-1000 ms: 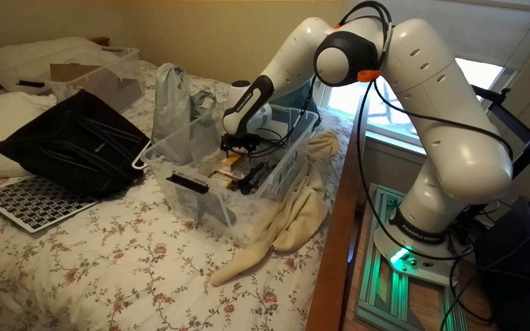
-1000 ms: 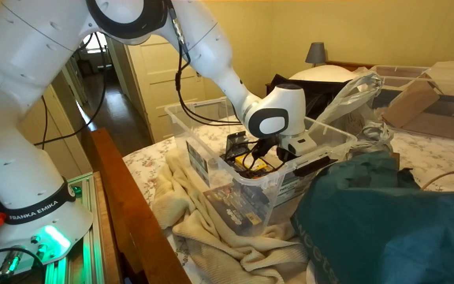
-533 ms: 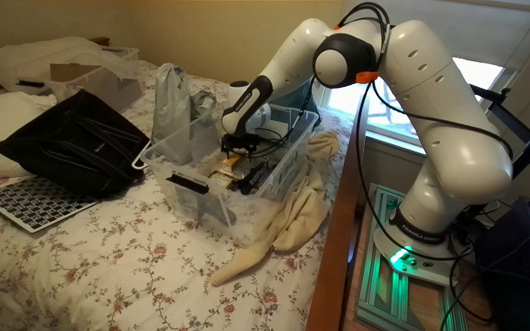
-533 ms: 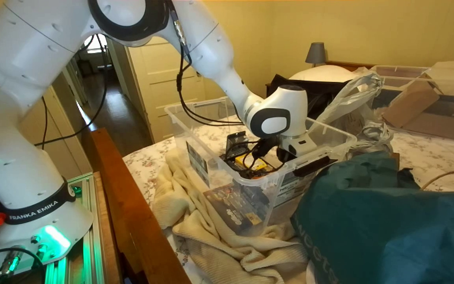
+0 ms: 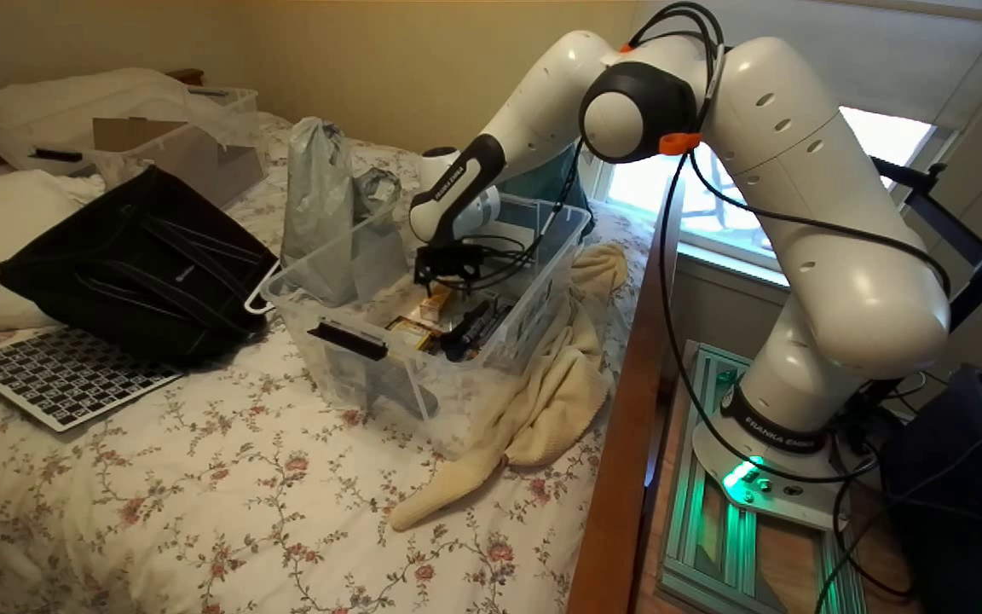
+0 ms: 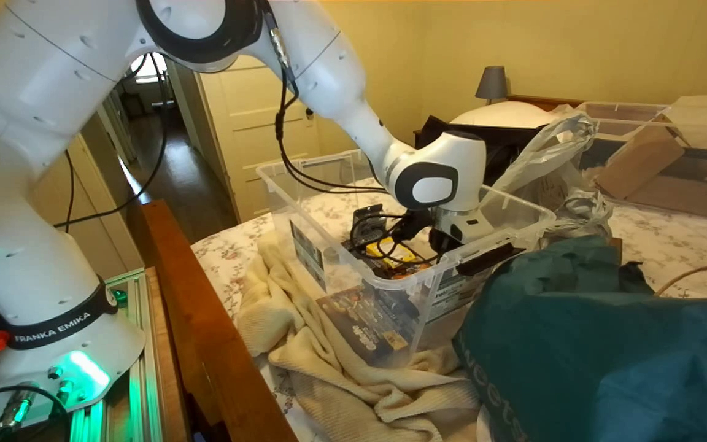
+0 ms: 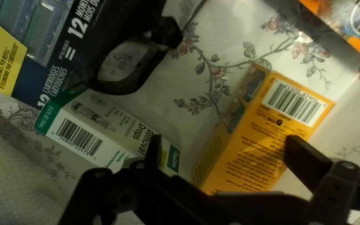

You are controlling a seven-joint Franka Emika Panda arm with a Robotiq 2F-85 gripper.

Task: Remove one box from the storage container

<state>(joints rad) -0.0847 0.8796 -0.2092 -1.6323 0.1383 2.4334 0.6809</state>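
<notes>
The clear plastic storage container stands on the bed in both exterior views (image 5: 329, 367) (image 6: 399, 283). The yellow-orange box with a white barcode patch (image 7: 258, 137) lies inside it, slanted in the wrist view; it also shows in an exterior view (image 5: 434, 304). My gripper (image 7: 225, 145) is open, its fingers wide apart over the box. In the wrist view the right fingertip overlaps the box's right edge; contact cannot be told. The left fingertip overlaps a white and green drops box (image 7: 105, 131). The gripper (image 5: 448, 271) is down inside the container in an exterior view.
The container also holds a dark cartridge pack (image 7: 64, 40), a black looped item (image 7: 120, 89) and an orange pack (image 7: 352, 25). Plastic bags (image 5: 316, 213) and a teal bag (image 6: 593, 356) stand close outside. A cream cloth (image 5: 542, 401) lies beside the container. Cables hang by the gripper.
The hand has tilted and shifted slightly inside the container. A little more of the yellow-orange box shows below the gripper. The container has not moved.
</notes>
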